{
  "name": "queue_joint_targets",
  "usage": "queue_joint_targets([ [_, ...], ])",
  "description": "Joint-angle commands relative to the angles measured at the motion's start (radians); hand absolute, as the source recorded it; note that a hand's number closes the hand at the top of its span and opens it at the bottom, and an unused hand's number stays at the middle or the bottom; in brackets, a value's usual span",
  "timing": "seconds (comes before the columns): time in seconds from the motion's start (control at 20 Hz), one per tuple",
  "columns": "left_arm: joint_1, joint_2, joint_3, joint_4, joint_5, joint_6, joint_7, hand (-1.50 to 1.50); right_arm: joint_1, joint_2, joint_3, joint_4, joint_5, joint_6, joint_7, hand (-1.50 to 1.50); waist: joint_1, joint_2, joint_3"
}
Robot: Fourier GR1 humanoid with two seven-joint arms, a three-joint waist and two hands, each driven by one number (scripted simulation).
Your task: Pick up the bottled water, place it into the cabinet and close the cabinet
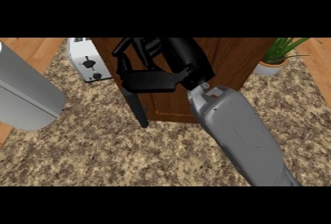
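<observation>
One hand, your right hand (155,65), works at the cabinet (226,57); fingers spread, pinching nothing. Door (134,105) faces me just behind them. No bottle shows.

Right hand (160,61) raised over the brown wooden cabinet (226,65) on the speckled granite counter (97,148), fingers straight or relaxed, grey forearm running in from the lower right. Cabinet door (134,107) closed or nearly so, seen from the front, its handle a dark strip. White toaster (87,59) just left of the cabinet. Potted plant (276,57) at upper right. Large grey cylinder (26,94) at the left edge.
</observation>
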Motion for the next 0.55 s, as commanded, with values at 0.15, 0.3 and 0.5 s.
queue_joint_targets([
  [0.15, -0.044, 0.006, 0.006, 0.033, 0.008, -0.015, 0.013, 1.50, -0.038, -0.043, -0.073, 0.247, 0.035, -0.023, -0.081, 1.50, 0.015, 0.055, -0.010],
  [0.3, -0.024, 0.017, 0.020, 0.001, 0.019, -0.021, 0.022, 1.50, -0.052, -0.067, -0.101, 0.248, 0.011, -0.021, -0.069, 1.50, 0.019, 0.050, -0.009],
  [0.5, -0.055, 0.022, 0.020, -0.013, 0.054, -0.009, 0.040, 1.50, -0.078, -0.037, -0.082, 0.298, 0.027, -0.038, -0.093, 1.50, 0.028, 0.057, -0.009],
])
